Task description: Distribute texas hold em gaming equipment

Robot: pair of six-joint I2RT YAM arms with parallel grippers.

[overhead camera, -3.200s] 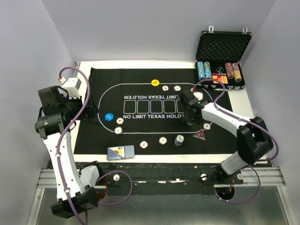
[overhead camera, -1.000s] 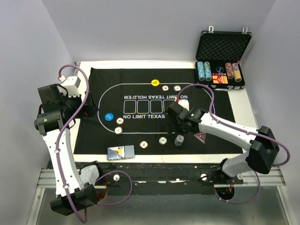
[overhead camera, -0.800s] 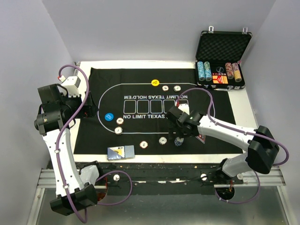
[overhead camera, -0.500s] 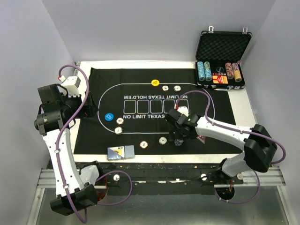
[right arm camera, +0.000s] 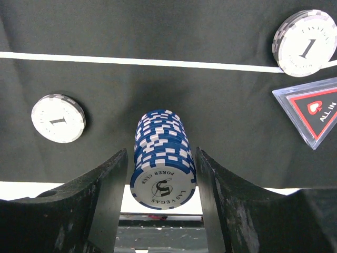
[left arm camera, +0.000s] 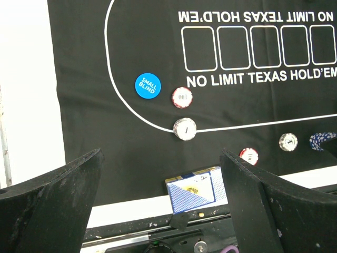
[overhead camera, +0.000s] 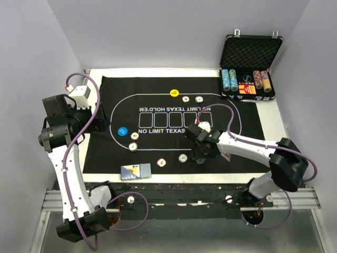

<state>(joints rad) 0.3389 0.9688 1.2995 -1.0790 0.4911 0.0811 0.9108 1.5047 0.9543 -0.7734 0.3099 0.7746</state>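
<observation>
- tall blue chip stack (right arm camera: 163, 158), white-striped edges, a "5" on its top face, stands near the black mat's (right arm camera: 158, 31) near edge.
- right gripper (right arm camera: 161, 174) straddles it closely; grip unclear.
- left gripper (left arm camera: 160, 155) spread wide.

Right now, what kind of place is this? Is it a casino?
Probably a robot practice bench dressed as a poker table, not a casino: two robot arms stand at a black felt mat printed NO LIMIT TEXAS HOLD'EM, with a chip case, inside plain white walls.

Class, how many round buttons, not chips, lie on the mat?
2: yellow button at oval's far side, blue button at its left end; the right arm may hide more.
</observation>
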